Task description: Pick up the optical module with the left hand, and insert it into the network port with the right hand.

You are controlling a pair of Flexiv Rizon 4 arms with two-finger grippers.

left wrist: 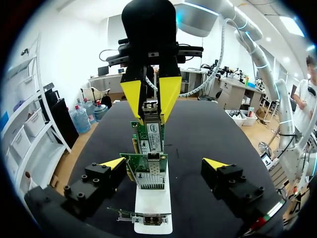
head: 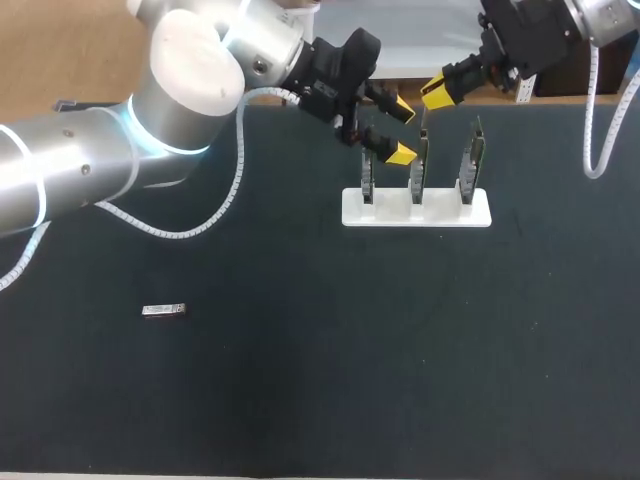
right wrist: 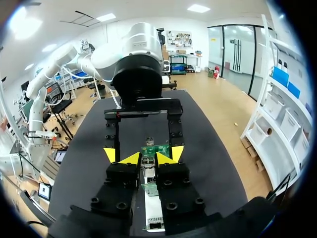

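Optical module [head: 165, 311] lies flat on the dark table [head: 300, 400], over on my left side and well apart from both arms, so I judge the pick-up of this one not yet done. It is a small, slim metal bar with a dull shine, sitting low on a matte surface. The fingers should straddle its narrow width, square to its length, and come right down to the surface before closing, or they may skid over it.

Farther off is a white stand [head: 415, 212], a smooth slab holding three green cards [head: 418, 165] upright in slots. Over it hangs the left gripper [head: 402, 130], spread wide and empty. Beyond, the right gripper [right wrist: 148, 157] is pinched narrow on a metal block [left wrist: 150, 111] atop one of the cards; whether that is a module or a cage, I cannot tell.
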